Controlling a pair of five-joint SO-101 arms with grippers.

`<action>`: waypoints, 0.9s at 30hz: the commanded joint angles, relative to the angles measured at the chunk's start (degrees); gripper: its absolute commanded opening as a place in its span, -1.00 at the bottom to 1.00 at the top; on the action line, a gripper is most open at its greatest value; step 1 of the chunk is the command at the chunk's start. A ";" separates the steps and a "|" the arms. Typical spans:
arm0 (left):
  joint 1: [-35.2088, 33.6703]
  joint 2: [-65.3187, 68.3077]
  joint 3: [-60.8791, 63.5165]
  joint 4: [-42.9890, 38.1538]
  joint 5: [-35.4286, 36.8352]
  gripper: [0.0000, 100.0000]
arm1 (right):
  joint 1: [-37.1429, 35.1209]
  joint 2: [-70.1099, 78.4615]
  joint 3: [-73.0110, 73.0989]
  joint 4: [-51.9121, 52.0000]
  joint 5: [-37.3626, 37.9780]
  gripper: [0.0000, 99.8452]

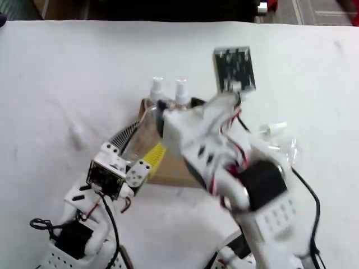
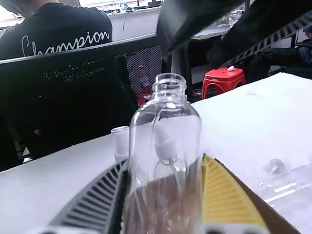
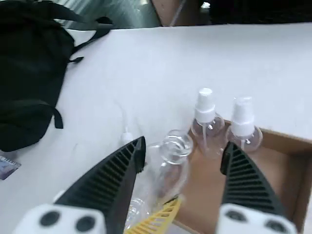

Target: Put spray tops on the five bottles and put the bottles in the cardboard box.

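A clear bottle (image 2: 165,141) with no top stands upright in my left gripper (image 2: 165,165), which is shut on it between a black and a yellow finger, at the cardboard box's (image 1: 174,171) near-left edge. My right gripper (image 3: 184,146) hangs open and empty just above that bottle's (image 3: 171,158) open neck. In the high view the right gripper (image 1: 178,106) is over the box, and the left gripper (image 1: 140,144) is beside it. Two bottles with white spray tops (image 3: 204,117) (image 3: 242,122) stand together in the box (image 3: 287,146) at its far side.
A loose white spray top (image 1: 275,129) and a clear bottle lie right of the box. A black patterned square (image 1: 234,70) in the high view is the camera board on my right arm. A black bag (image 3: 29,73) rests on the table farther off. A black mesh chair (image 2: 73,87) stands past the table edge.
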 commanded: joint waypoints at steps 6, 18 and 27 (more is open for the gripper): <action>-0.66 -0.75 -2.20 -1.85 0.62 -0.96 | -3.82 3.56 -1.67 -1.19 -1.93 -0.55; -0.84 -0.75 -2.11 -1.85 0.35 -0.96 | -3.38 4.00 -1.67 -1.36 -1.76 -0.84; -0.48 -0.75 -1.85 -1.85 0.35 -0.96 | -3.47 4.62 -1.67 -1.63 1.41 -0.82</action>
